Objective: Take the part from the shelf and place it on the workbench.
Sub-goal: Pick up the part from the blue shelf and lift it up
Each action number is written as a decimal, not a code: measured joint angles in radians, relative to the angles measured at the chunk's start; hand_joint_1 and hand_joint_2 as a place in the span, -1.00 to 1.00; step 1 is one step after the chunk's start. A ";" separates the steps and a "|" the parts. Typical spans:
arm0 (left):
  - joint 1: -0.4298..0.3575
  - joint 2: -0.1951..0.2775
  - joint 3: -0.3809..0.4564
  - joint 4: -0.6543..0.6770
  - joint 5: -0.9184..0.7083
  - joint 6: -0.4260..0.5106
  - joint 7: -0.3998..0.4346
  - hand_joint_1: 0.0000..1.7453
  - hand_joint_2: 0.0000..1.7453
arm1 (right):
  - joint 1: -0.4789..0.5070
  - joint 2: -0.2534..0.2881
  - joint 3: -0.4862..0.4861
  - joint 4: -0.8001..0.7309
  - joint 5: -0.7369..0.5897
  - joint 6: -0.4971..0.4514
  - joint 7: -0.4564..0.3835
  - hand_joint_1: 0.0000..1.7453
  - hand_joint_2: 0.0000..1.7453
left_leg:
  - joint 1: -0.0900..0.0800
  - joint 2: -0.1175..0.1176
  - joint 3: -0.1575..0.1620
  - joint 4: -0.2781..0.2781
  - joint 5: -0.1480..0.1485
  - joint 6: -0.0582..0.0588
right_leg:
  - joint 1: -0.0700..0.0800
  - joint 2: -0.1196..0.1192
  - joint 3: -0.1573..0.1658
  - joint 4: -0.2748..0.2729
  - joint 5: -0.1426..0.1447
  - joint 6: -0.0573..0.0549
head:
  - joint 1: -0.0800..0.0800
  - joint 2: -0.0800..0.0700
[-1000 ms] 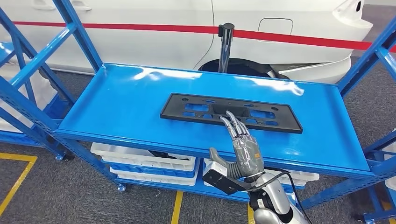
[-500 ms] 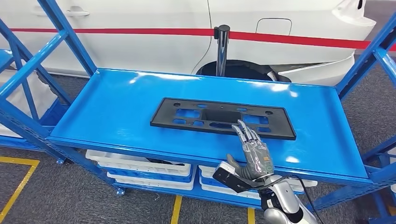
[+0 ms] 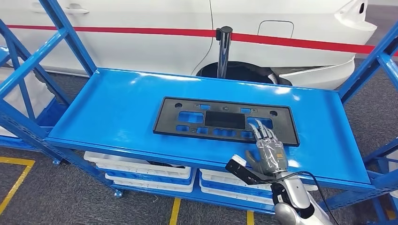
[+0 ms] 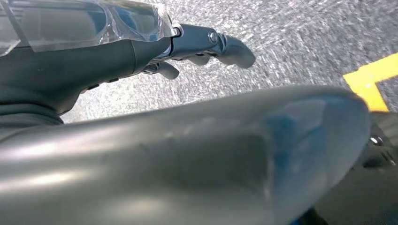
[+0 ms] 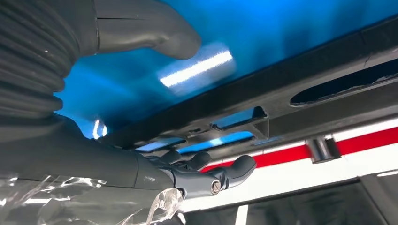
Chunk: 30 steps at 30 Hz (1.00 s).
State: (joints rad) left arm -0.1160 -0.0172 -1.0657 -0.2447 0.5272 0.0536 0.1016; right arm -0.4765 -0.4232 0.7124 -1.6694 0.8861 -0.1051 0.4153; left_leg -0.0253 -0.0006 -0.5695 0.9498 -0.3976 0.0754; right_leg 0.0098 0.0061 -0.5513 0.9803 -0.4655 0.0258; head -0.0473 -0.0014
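A flat black plastic part (image 3: 225, 121) with several cut-outs lies across the middle of the blue shelf (image 3: 117, 112). My right hand (image 3: 267, 152) reaches in from the front with its fingers (image 3: 261, 131) stretched out flat over the part's near right edge, holding nothing. The right wrist view has the part (image 5: 291, 89) just past my dark fingers (image 5: 211, 176), and the grey thumb (image 5: 141, 28) stands apart over the shelf. My left hand (image 4: 202, 42) hangs over grey carpet with its fingers loosely extended and nothing in them.
Blue uprights (image 3: 70, 37) frame both ends of the shelf. White bins (image 3: 145, 166) sit on the lower level. Behind stand a black barrier post (image 3: 224, 47), a red belt (image 3: 305, 43) and a white car (image 3: 164, 42). A yellow line (image 3: 14, 187) marks the floor.
The camera has shifted a little. My right hand has moved right along the part's near edge, from about its middle to its right portion, fingers still stretched out.
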 joint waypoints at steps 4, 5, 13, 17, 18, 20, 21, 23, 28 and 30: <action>-0.002 -0.001 0.000 0.000 -0.002 0.002 -0.003 -1.00 -1.00 | -0.008 -0.031 -0.017 0.010 0.072 0.005 0.030 1.00 1.00 | 0.006 0.001 0.009 -0.009 0.003 0.006 | -0.009 0.000 -0.108 0.226 -0.109 0.023 | 0.003 0.000; -0.001 -0.002 0.000 0.000 -0.003 0.002 -0.003 -1.00 -1.00 | -0.008 -0.037 -0.019 0.013 0.093 0.009 0.036 1.00 1.00 | 0.007 0.000 0.010 -0.009 0.003 0.006 | -0.012 -0.001 -0.135 0.274 -0.121 0.027 | 0.004 0.000; -0.002 -0.002 0.000 0.000 -0.006 0.001 -0.004 -1.00 -1.00 | -0.015 -0.062 -0.038 0.021 0.226 0.024 0.049 1.00 1.00 | 0.006 -0.003 0.020 -0.004 -0.012 -0.021 | -0.020 0.002 -0.006 -0.019 0.030 0.016 | 0.004 0.000; -0.002 -0.002 0.000 0.000 -0.006 0.001 -0.004 -1.00 -1.00 | -0.027 -0.062 -0.040 0.019 0.269 0.025 0.043 1.00 1.00 | 0.013 -0.003 -0.020 0.086 -0.067 -0.043 | -0.024 -0.002 -0.003 -0.024 0.034 -0.006 | 0.001 0.000; -0.002 -0.002 0.000 0.000 -0.006 0.001 -0.004 -1.00 -1.00 | -0.029 -0.062 -0.040 0.019 0.277 0.025 0.042 1.00 1.00 | 0.016 -0.002 -0.053 0.158 -0.103 -0.050 | -0.024 -0.002 -0.002 -0.024 0.033 -0.009 | 0.000 0.000; -0.001 -0.002 0.000 0.000 -0.007 0.001 -0.004 -1.00 -1.00 | -0.032 -0.061 -0.040 0.018 0.288 0.026 0.039 1.00 1.00 | 0.021 -0.002 -0.121 0.299 -0.155 -0.058 | -0.024 -0.002 -0.002 -0.024 0.032 -0.012 | 0.000 0.000; 0.000 -0.003 0.000 0.000 -0.007 0.001 -0.004 -1.00 -1.00 | -0.034 -0.061 -0.041 0.018 0.290 0.026 0.038 1.00 1.00 | 0.022 -0.002 -0.134 0.323 -0.156 -0.058 | -0.024 -0.001 0.000 -0.023 0.031 -0.012 | 0.000 0.000; 0.000 -0.003 0.000 0.000 -0.009 0.001 -0.005 -1.00 -1.00 | -0.037 -0.061 -0.042 0.014 0.285 0.018 0.035 1.00 1.00 | 0.023 -0.003 -0.096 0.238 -0.101 -0.055 | -0.024 0.001 0.004 -0.023 0.029 -0.011 | 0.000 0.000; -0.002 -0.004 -0.001 0.000 -0.013 0.001 -0.010 -1.00 -1.00 | -0.040 -0.059 -0.060 -0.008 0.179 -0.046 0.000 1.00 1.00 | 0.013 -0.003 0.019 0.000 -0.017 -0.036 | -0.019 0.001 0.009 -0.025 0.023 0.006 | 0.000 0.000; -0.001 -0.005 -0.001 0.000 -0.012 0.001 -0.014 -1.00 -1.00 | -0.039 -0.058 -0.068 -0.023 0.115 -0.071 -0.021 1.00 1.00 | 0.016 -0.002 0.022 -0.008 -0.011 -0.025 | -0.021 0.001 0.007 -0.021 0.017 0.016 | 0.001 0.000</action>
State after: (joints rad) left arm -0.1174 -0.0221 -1.0666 -0.2445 0.5148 0.0546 0.0879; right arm -0.5159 -0.4812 0.6447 -1.6928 1.0010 -0.1763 0.3942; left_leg -0.0095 -0.0027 -0.5471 0.9421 -0.4087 0.0502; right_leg -0.0107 0.0070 -0.5444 0.9595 -0.4481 0.0414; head -0.0463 -0.0015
